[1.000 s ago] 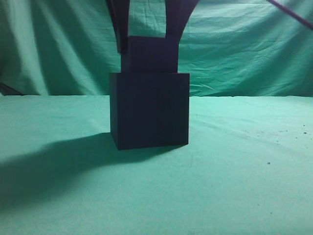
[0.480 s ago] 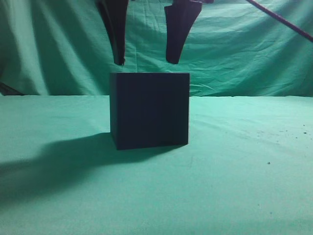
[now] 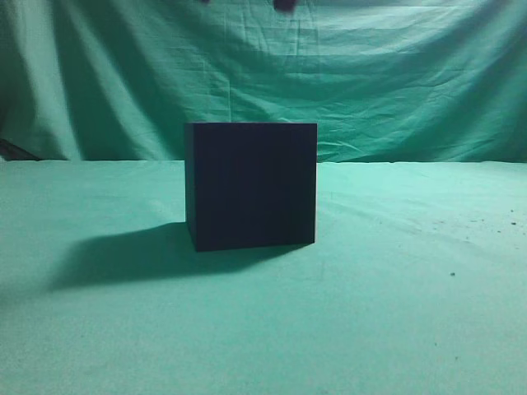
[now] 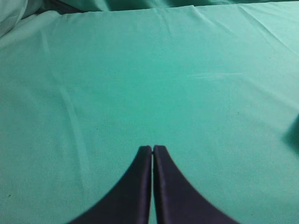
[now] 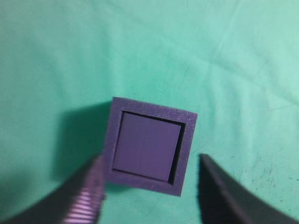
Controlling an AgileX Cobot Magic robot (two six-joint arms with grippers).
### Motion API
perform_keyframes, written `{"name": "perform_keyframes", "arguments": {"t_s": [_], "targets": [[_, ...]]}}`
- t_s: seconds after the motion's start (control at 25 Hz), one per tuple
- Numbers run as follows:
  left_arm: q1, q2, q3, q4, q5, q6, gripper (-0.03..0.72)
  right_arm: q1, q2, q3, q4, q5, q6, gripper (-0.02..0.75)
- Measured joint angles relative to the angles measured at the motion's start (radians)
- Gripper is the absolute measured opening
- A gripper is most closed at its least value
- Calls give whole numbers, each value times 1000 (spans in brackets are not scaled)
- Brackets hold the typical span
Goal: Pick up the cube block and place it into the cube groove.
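The cube groove (image 3: 251, 185), a large dark navy box, stands on the green cloth at the middle of the exterior view. In the right wrist view I look down into it: its rim (image 5: 186, 154) frames the cube block (image 5: 145, 147), whose lighter purple top sits inside the opening, with a thin dark gap on the right. My right gripper (image 5: 150, 159) is open and empty, hanging above the box with a finger on each side. Two fingertips show at the top edge of the exterior view. My left gripper (image 4: 153, 148) is shut and empty over bare cloth.
Green cloth covers the table (image 3: 412, 313) and hangs as a backdrop (image 3: 395, 74). The box casts a shadow (image 3: 123, 255) to its left. A dark blur shows at the right edge of the left wrist view (image 4: 294, 133).
My right gripper has let go of the cube block and risen almost out of the exterior view. The block, which stood out above the box, has sunk into it.
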Motion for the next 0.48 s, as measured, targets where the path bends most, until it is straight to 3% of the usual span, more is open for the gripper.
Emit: {"name": "perform_keyframes", "arguments": {"t_s": [0.16,0.24,0.32,0.48], "targets": [[0,0,0,0,0,0,0,0,-143,-4,10,4,0,158],[0,0,0,0,0,0,0,0,-230,-6,20,10,0,60],[0,0,0,0,0,0,0,0,-329,-6,25,13,-1,0],[0,0,0,0,0,0,0,0,-530,65,27,17,-54,0]]}}
